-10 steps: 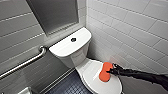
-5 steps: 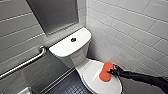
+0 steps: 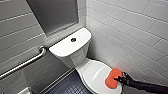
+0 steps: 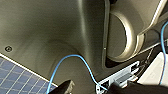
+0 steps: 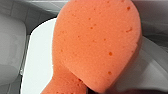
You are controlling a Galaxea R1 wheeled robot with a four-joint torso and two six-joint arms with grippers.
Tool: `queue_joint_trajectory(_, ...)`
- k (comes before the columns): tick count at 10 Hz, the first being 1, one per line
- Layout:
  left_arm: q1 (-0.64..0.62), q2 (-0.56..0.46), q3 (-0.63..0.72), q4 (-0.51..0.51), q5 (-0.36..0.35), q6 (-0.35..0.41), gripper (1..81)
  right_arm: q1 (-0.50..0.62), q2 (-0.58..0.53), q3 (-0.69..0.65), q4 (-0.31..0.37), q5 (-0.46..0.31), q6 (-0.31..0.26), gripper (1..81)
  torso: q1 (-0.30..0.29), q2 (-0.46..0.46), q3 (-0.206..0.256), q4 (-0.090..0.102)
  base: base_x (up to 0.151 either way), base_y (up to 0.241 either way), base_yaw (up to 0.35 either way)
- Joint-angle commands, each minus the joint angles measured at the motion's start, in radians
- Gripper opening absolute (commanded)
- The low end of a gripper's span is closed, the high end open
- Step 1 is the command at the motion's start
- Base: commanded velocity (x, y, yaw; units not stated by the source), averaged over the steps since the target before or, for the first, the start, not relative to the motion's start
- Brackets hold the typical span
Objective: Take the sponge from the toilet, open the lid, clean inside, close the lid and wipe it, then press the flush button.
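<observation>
Compared with a second ago, the sponge [image 3: 113,78] is being held nearer the front edge of the closed lid [image 3: 95,72]; it is being pinched at its narrow middle by the right gripper [image 3: 119,79], reached in from the right; contact with the lid cannot be told; beyond, the toilet [image 3: 75,56] tank is being topped by the dark flush button [image 3: 73,39]; a grab bar [image 3: 25,63] is being carried by the grey tiled wall [image 3: 17,32] farther off

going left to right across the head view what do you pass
grab bar → flush button → sponge → right hand
</observation>
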Motion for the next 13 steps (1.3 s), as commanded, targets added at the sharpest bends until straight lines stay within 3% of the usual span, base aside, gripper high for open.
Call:
queue_joint_trajectory(1, 0.025, -0.007, 0.017, 0.000, 0.098, 0.008, 81.1, -0.024, -0.119, 0.072, 0.020, 0.009, 0.016, 1.0, 0.000, 0.000, 0.000, 0.000, 0.000, 0.000, 0.000)
queue_joint_trajectory(5, 0.025, -0.006, 0.020, 0.000, 0.098, 0.008, 81.1, -0.203, -0.286, 0.223, 0.023, 0.130, 0.014, 1.0, 0.000, -0.001, 0.000, 0.000, 0.000, 0.000, 0.000)
queue_joint_trajectory(8, 0.025, -0.005, 0.022, 0.000, 0.098, 0.010, 81.1, -0.460, -0.345, 0.242, 0.014, 0.278, 0.011, 1.0, 0.000, -0.001, 0.000, 0.000, 0.000, 0.000, 0.000)
queue_joint_trajectory(10, 0.025, -0.007, 0.032, 0.003, 0.096, 0.011, 81.1, -0.593, -0.372, 0.268, 0.011, 0.327, 0.004, 1.0, 0.000, -0.001, 0.000, 0.000, 0.000, 0.000, 0.000)
queue_joint_trajectory(13, 0.025, 0.000, 0.035, 0.003, 0.096, 0.025, 81.1, -0.595, -0.522, 0.539, -0.029, 0.342, -0.018, 1.0, 0.000, -0.001, 0.000, 0.000, 0.000, 0.000, 0.000)
